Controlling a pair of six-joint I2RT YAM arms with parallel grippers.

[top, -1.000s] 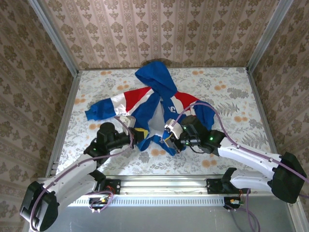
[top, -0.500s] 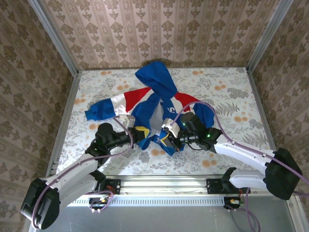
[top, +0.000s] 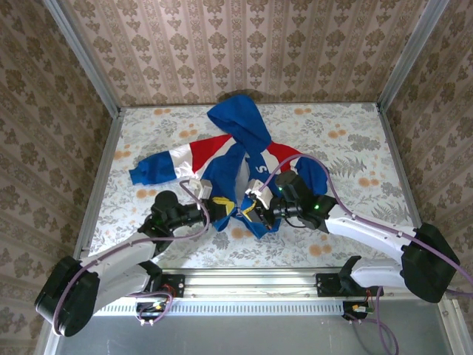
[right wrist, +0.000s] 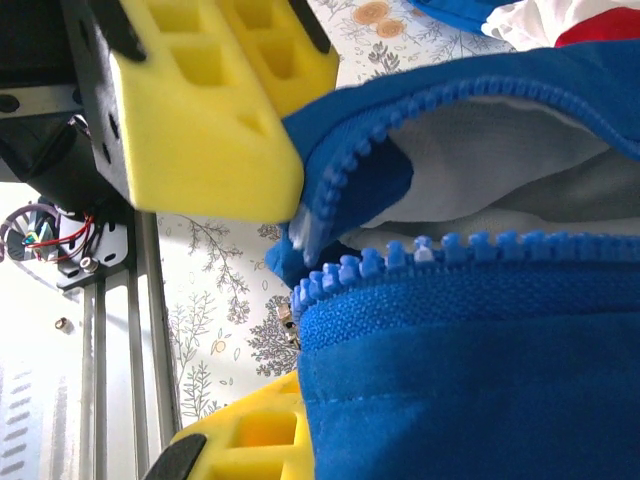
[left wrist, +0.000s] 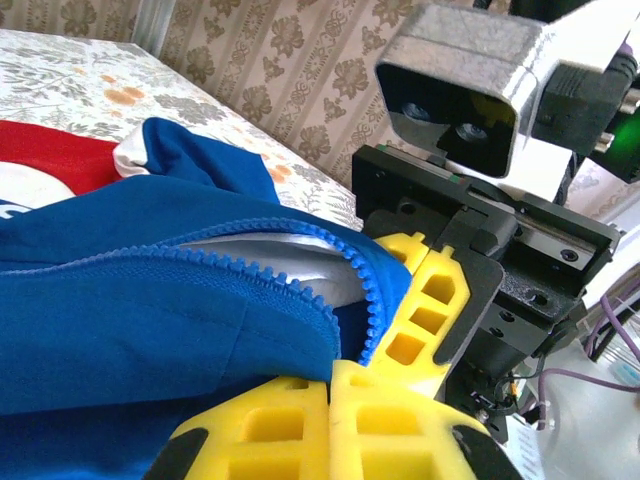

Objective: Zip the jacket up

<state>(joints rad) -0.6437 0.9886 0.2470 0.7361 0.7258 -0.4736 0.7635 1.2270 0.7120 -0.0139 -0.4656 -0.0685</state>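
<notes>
From above, the jacket (top: 240,126) lies spread on the flowered surface (top: 355,148). Its hood points to the far wall, its sleeves reach out to either side, and its front is open. Both arms reach in to the near hem. The left hand (top: 220,209) is at the left front edge and the right hand (top: 256,211) is at the right front edge. The two are close together, with the open gap of the jacket between them.

In the left wrist view, the left hand (left wrist: 332,390) is clenched, its yellow fingers (left wrist: 270,430) pressed together. Blue jacket cloth (left wrist: 130,320) runs into them from above. A toothed zipper edge (left wrist: 250,275) curves across the cloth and drops towards the right hand (left wrist: 395,320), which faces this camera from just beyond. That hand is closed on the other front edge.

In the right wrist view, one yellow finger (right wrist: 245,430) of the right hand shows at the bottom, with the blue hem (right wrist: 470,390) lying tight over it. The hand is clamped on the jacket. A row of zipper teeth (right wrist: 400,262) runs along that hem. The left hand (right wrist: 280,170) comes in from the upper left, pinching the other front edge at its tip, where a pale zipper end (right wrist: 305,228) sticks out. The pale lining (right wrist: 500,160) shows between the two edges.
</notes>
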